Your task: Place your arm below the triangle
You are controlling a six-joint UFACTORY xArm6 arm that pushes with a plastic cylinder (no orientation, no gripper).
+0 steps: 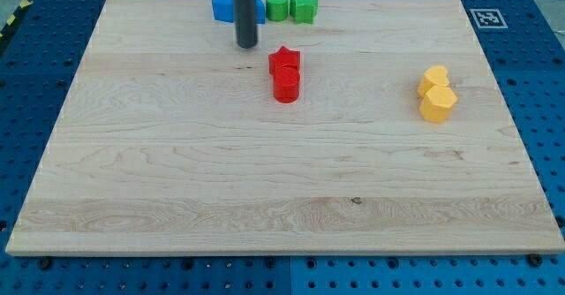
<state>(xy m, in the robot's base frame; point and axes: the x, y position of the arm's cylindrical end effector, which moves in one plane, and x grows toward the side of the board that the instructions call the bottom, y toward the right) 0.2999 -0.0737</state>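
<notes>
My tip [247, 45] sat on the wooden board [177, 171] near the top edge, a little left of the middle. I had no fingers at all, only a straight dark rod, so nothing was spread or pinched. Right behind the rod, touching the top edge, was a blue block [225, 5]. The rod hid its middle, so I could not tell its shape, or if it was the triangle. My tip was just below it in the view. Beside the blue block, to the right, stood a green round block [277, 4] and a green star-like block [304, 6], close together. A red star block [284, 61] and a red round block [286, 86] touched each other just right of my tip and a bit lower. Two yellow blocks [436, 93] sat together near the right edge, well apart from my tip.
</notes>
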